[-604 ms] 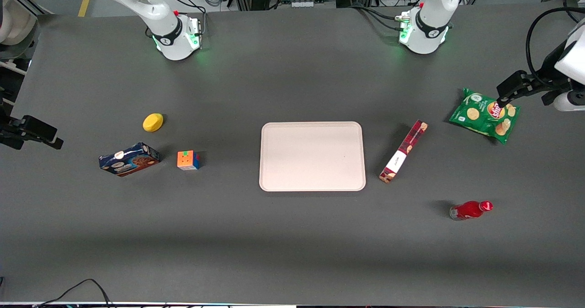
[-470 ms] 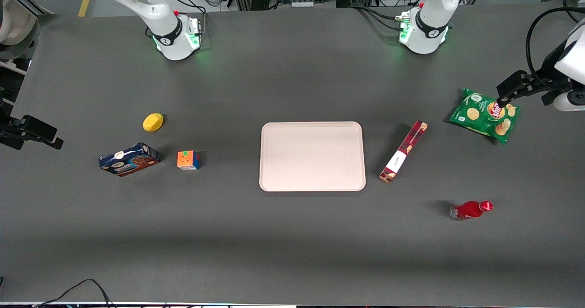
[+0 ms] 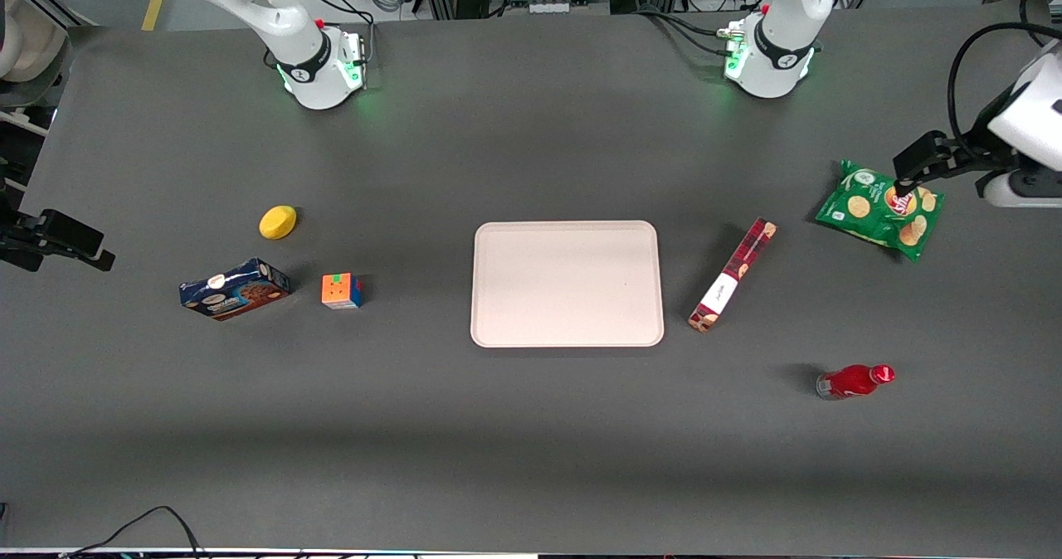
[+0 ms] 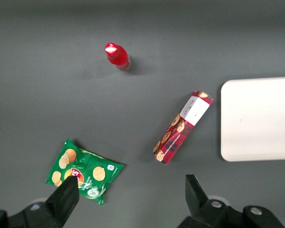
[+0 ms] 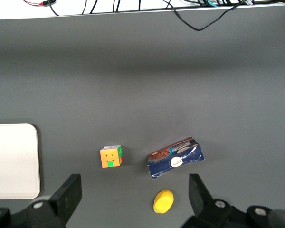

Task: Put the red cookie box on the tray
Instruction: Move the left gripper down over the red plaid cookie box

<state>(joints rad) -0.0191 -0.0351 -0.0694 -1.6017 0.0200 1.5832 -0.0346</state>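
Two spread fingers of the gripper hang above the chip bag, at two o'clock from the red cookie box, which lies beside the tray.

Cookie box beside tray (apart)

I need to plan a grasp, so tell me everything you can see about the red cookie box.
The red cookie box is a long, narrow dark-red plaid carton with a white label band and cookie pictures at its ends. It lies flat and slanted on the table beside the tray, apart from it. The open gripper hovers above the table, not touching it.
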